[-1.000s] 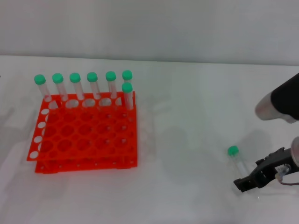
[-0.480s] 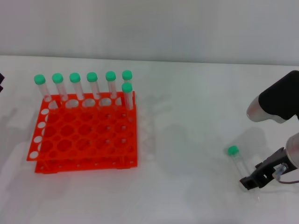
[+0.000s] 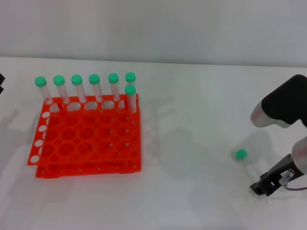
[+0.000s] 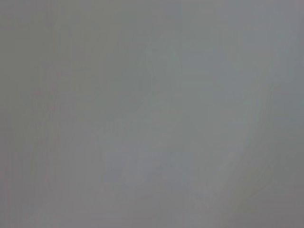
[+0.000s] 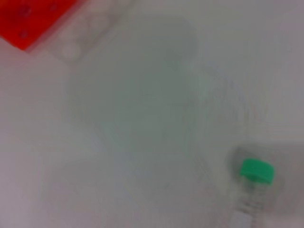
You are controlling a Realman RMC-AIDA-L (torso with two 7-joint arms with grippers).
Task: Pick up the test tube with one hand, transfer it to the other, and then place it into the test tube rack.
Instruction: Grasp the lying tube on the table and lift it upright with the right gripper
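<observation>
The test tube [image 3: 244,160] lies on the white table at the right, its green cap pointing away from me and its clear body running toward my right gripper [image 3: 264,186]. That black gripper sits low over the table at the tube's tip end; whether it touches the tube is unclear. The right wrist view shows the tube's green cap and upper body [image 5: 252,185] on the table. The orange-red rack [image 3: 86,167] stands at the left. Only a black sliver of my left arm [image 3: 1,82] shows at the far left edge.
Several green-capped tubes [image 3: 95,87] stand in the rack's back row, and one more [image 3: 130,97] in the row in front. A corner of the rack [image 5: 33,19] shows in the right wrist view. The left wrist view is blank grey.
My right gripper has slid right and toward the table's front, along the tube toward its tip. The tube's cap has shifted slightly right. The black sliver has grown at the left edge.
</observation>
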